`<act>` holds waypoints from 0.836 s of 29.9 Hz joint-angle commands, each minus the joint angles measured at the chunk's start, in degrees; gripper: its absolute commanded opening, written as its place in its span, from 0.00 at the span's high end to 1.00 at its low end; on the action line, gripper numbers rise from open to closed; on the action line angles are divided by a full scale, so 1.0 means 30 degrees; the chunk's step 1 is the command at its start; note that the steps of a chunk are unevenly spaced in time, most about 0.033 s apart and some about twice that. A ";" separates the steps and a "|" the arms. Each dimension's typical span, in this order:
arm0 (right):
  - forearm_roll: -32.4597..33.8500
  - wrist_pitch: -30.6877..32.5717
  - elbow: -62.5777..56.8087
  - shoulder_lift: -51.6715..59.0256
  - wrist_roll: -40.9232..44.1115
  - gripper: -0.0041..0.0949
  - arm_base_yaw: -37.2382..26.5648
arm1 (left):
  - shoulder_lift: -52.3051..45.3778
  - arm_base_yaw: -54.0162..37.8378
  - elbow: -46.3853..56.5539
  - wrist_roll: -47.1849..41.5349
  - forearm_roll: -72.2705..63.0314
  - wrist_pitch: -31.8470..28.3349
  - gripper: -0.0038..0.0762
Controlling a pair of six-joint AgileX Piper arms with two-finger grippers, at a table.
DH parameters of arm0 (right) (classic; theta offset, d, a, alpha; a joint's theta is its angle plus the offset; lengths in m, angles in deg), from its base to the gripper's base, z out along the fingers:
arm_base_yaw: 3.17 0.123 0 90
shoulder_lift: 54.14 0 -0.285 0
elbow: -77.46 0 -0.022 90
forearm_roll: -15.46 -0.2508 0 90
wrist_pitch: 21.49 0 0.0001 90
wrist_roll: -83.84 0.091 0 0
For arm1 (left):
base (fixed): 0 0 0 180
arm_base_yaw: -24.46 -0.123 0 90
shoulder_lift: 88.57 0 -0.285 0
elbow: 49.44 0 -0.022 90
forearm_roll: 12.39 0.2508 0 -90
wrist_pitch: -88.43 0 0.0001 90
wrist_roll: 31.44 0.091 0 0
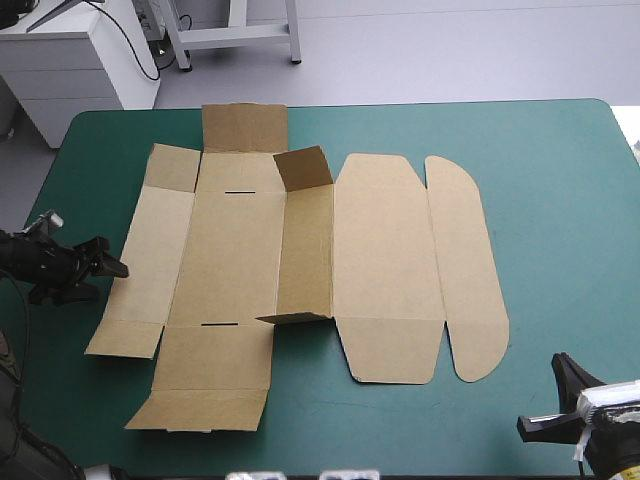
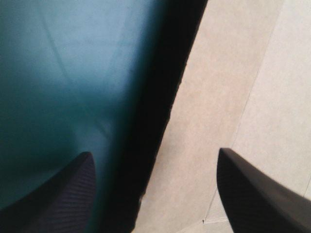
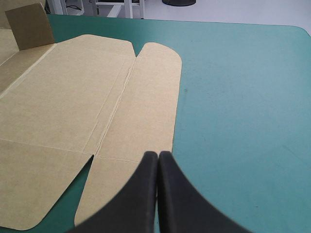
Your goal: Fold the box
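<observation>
Right gripper, fingers pressed together and empty, points at the rounded flap of the box. Left gripper, fingers wide apart, gripping nothing, straddles the box's left edge. Box mostly flat on teal-green cover, some panels raised.

Each end effector has broad, curved black fingers.

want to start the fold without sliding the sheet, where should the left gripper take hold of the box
Probably the long left side panel, by its outer edge, coming from the teal-green cover's left side. The box lies mostly flat, but that edge casts a dark shadow there, so a finger could slip under; the open left gripper straddles it.
</observation>
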 commanded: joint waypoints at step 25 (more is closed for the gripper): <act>0.0218 -0.1366 0.0498 0.0430 -0.0146 0.98 -0.0004 | -0.0730 0.4317 0.0911 -0.2211 -0.1502 0.1949 0.84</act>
